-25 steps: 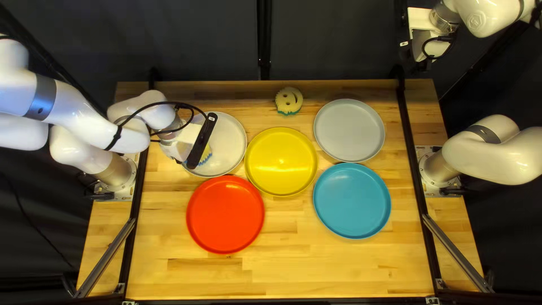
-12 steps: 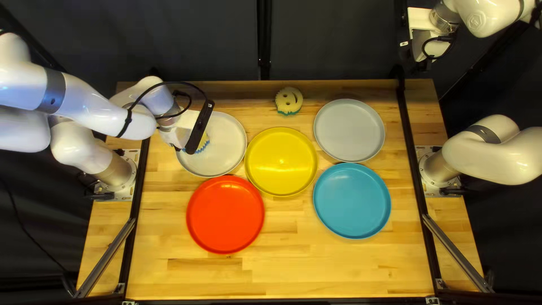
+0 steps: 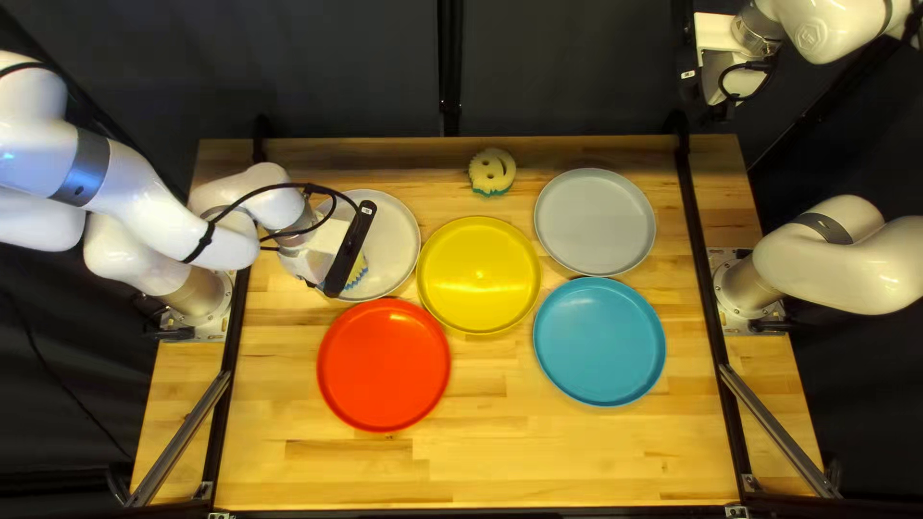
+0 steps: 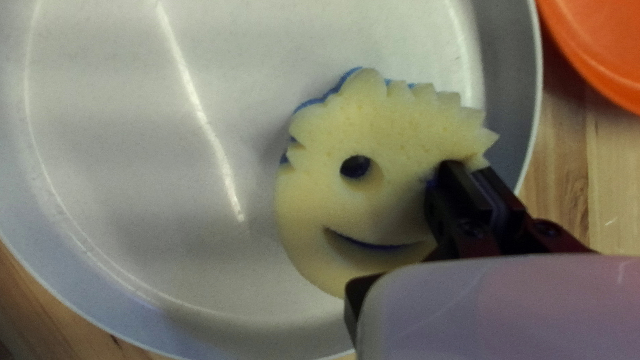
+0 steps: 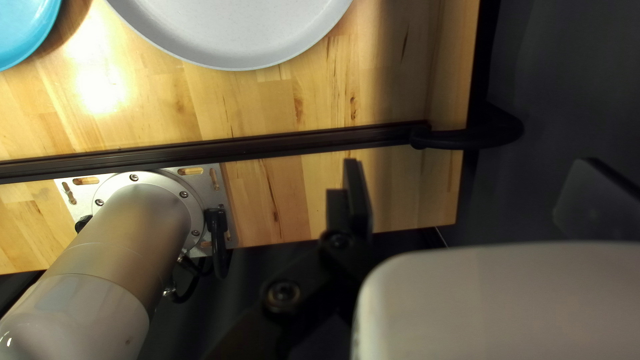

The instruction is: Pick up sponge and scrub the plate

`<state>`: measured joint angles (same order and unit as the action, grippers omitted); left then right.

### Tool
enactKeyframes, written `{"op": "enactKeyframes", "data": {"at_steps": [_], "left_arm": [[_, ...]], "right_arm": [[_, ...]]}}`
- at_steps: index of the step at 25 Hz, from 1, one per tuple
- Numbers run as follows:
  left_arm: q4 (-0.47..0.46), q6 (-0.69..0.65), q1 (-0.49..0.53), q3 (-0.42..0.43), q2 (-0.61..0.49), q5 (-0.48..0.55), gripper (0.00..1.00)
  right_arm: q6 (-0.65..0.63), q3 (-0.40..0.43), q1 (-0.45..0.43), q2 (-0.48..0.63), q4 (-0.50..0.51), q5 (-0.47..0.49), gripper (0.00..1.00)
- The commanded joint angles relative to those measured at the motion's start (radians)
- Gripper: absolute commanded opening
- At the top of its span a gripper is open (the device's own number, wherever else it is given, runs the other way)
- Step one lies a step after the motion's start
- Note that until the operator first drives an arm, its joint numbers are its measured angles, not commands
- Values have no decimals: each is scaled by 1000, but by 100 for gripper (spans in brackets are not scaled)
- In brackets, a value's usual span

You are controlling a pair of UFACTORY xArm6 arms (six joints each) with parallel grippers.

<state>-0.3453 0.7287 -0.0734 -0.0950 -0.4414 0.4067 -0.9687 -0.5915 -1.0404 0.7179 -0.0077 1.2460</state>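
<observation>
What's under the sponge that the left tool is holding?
The white plate, visible around the sponge; a blue layer peeks out along the sponge's jagged edge. The plate patch directly beneath is covered, so any dirt there can't be seen.

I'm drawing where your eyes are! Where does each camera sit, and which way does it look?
Top left view: above the table's near edge, slanting down across the table; shows my left arm and right arm.
Left wrist view: on my left wrist, looking along my left gripper at a smiley sponge and white plate.
Right wrist view: on my right wrist, looking along my open right gripper; shows my right arm's base.
Shared: top left and right wrist views both show the gray plate and blue plate.
</observation>
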Motion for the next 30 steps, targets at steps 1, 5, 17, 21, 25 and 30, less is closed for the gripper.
{"op": "enactKeyframes", "data": {"at_steps": [1,5,17,21,25,30], "left_arm": [[-28,118,-97,-5,13,11,0],[-24,225,-233,-10,-2,59,0],[-28,306,-329,-70,55,76,0],[-66,263,-223,-63,93,18,0],[-65,191,-123,-59,95,-4,0],[3,38,-4,-57,45,11,0]], "right_arm": [[0,0,0,0,0,0,100],[0,0,0,0,0,0,100],[0,0,0,0,0,0,100],[0,0,0,0,0,0,100],[0,0,0,0,0,0,100],[0,0,0,0,0,0,100]]}}
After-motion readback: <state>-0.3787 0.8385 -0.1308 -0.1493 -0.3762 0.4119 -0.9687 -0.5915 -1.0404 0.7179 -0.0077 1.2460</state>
